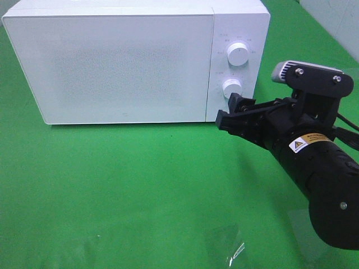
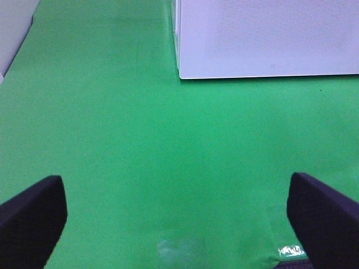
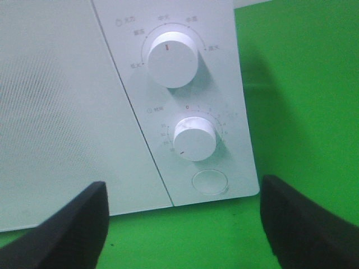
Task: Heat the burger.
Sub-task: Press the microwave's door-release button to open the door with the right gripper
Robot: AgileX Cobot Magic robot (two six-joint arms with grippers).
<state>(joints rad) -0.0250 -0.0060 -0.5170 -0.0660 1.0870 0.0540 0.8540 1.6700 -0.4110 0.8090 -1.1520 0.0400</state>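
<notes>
Lying under white microwave (image 1: 112, 61), green cloth (image 1: 140, 185); left gripper (image 2: 174, 193) released, right gripper (image 1: 227, 111) released near dial (image 1: 231, 87)

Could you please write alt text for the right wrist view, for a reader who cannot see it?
The right claw, jaws wide apart, faces the control panel of a white microwave: an upper knob, a lower knob and a round button, on green cloth.

Smooth white plastic microwave (image 1: 123, 61) on matt green cloth (image 1: 140, 185).
</notes>
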